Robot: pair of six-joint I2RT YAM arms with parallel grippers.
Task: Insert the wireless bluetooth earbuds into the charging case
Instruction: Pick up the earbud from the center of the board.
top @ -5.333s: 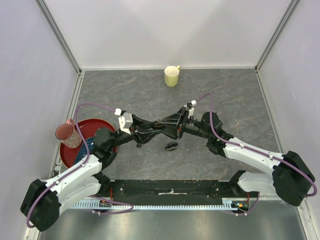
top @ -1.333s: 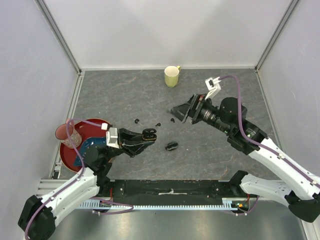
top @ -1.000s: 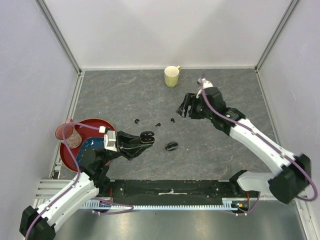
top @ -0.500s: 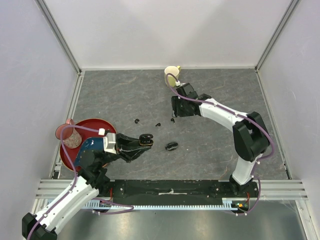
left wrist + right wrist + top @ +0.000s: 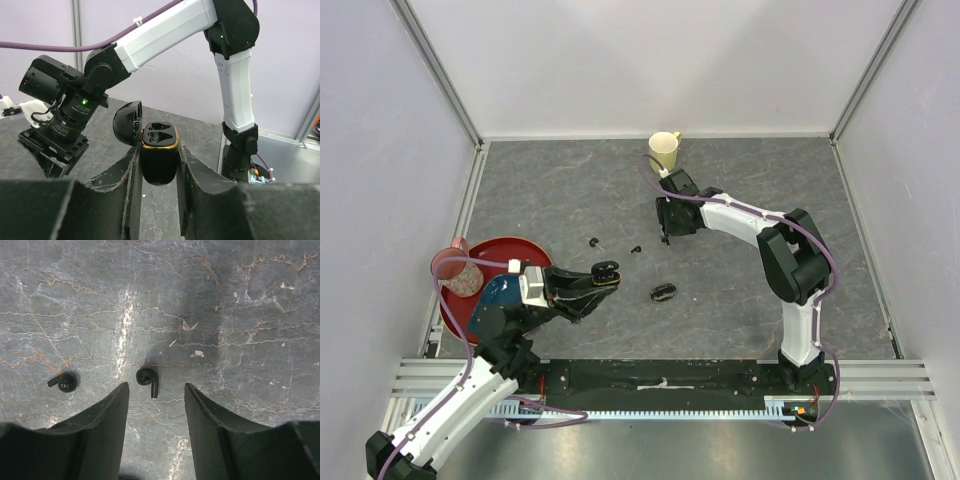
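Observation:
My left gripper is shut on an open black charging case with a gold rim and holds it above the table. In the left wrist view the case sits between the fingers with its lid flipped back and its sockets empty. My right gripper points down at a slant, open, over a tiny black earbud that lies on the table between its fingertips, untouched. A second earbud lies to its left. In the top view three earbuds lie loose on the table.
A second, closed black case lies on the table near the middle. A yellow mug stands at the back. A red plate with a pink cup and a blue object sits at the left.
My right arm has moved away from my left gripper and come down over the earbud, gripper now pointing down. My left gripper has drawn back slightly toward its base, still holding the open case.

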